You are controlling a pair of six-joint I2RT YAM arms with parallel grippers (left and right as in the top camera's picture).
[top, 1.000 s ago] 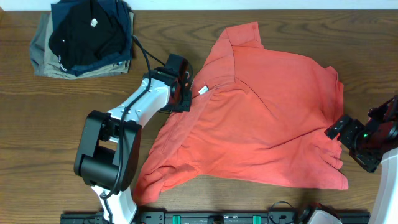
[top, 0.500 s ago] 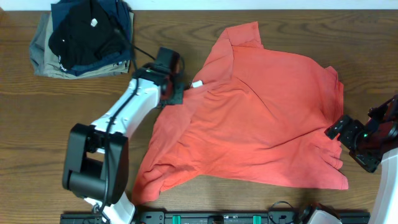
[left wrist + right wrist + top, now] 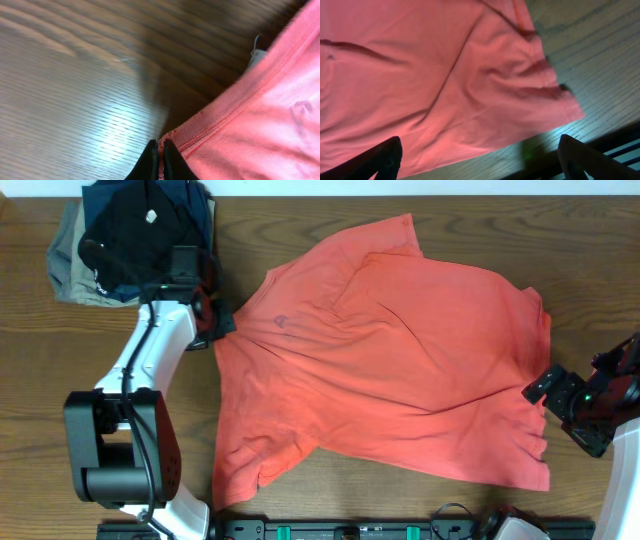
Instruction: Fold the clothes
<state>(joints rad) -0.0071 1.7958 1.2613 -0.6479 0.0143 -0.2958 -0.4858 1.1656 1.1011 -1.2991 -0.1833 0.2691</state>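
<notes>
The coral-red T-shirt (image 3: pixel 390 370) lies spread over the middle and right of the wooden table. My left gripper (image 3: pixel 218 330) is shut on the shirt's ribbed edge at its left side; the left wrist view shows the fingertips (image 3: pixel 160 150) pinching that hem (image 3: pixel 235 100). My right gripper (image 3: pixel 560 405) hangs open and empty just off the shirt's right edge; in the right wrist view its fingers (image 3: pixel 480 155) stand wide apart above the shirt's corner (image 3: pixel 470 75). No lettering shows.
A stack of folded black, navy and khaki garments (image 3: pixel 135 240) sits at the back left, close behind my left arm. Bare wood (image 3: pixel 60 380) lies left of the shirt and along the back edge.
My left gripper has pulled the shirt's edge leftward, unfolding the flap so the shirt lies wider and flatter. The white tag still peeks out beside the shirt's edge in the left wrist view. The right arm has not moved.
</notes>
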